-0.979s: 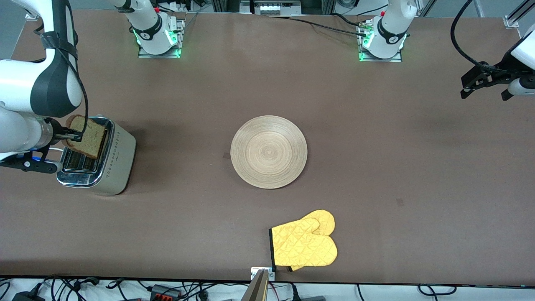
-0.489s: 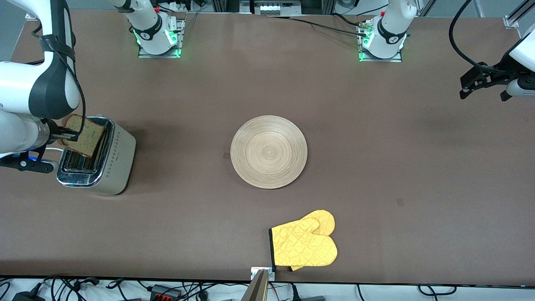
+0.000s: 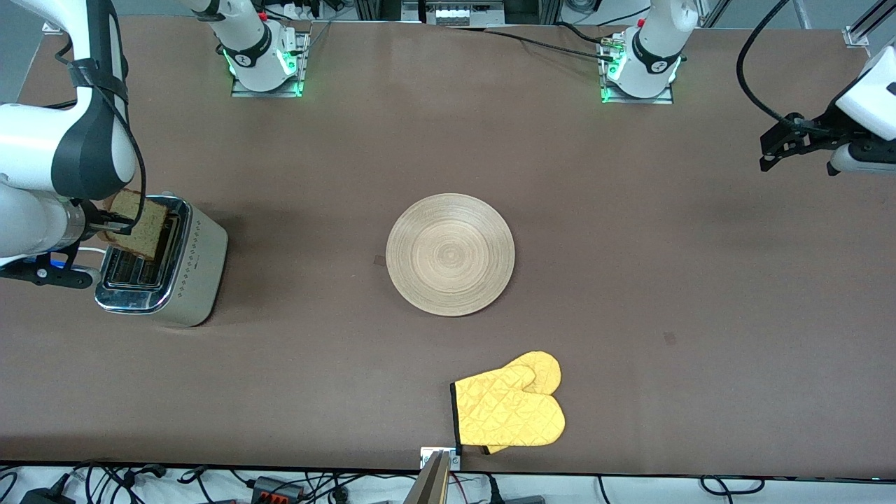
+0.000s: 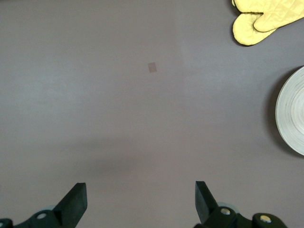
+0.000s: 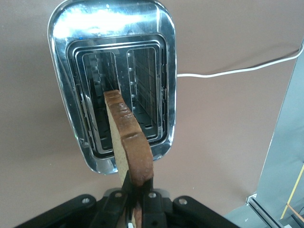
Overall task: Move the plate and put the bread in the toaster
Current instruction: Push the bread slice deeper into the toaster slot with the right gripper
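My right gripper [image 3: 120, 225] is shut on the bread [image 3: 138, 227], a pale speckled slice with a dark brown crust. It holds the slice on edge over the toaster [image 3: 162, 262], lower edge at a slot. In the right wrist view the bread [image 5: 128, 135] hangs over a slot of the chrome-topped toaster [image 5: 111, 28], pinched in the gripper [image 5: 137, 197]. The round light-wood plate [image 3: 450, 253] lies at the table's middle; its rim shows in the left wrist view [image 4: 292, 111]. My left gripper [image 4: 140, 199] is open and empty over bare table at the left arm's end [image 3: 770, 150].
A yellow oven mitt [image 3: 511, 409] lies near the front edge, nearer the camera than the plate, and shows in the left wrist view [image 4: 263, 16]. The toaster's white cord [image 5: 237, 70] runs off across the table.
My right gripper has kept the bread over the toaster slot. The left arm has shifted slightly at its end of the table.
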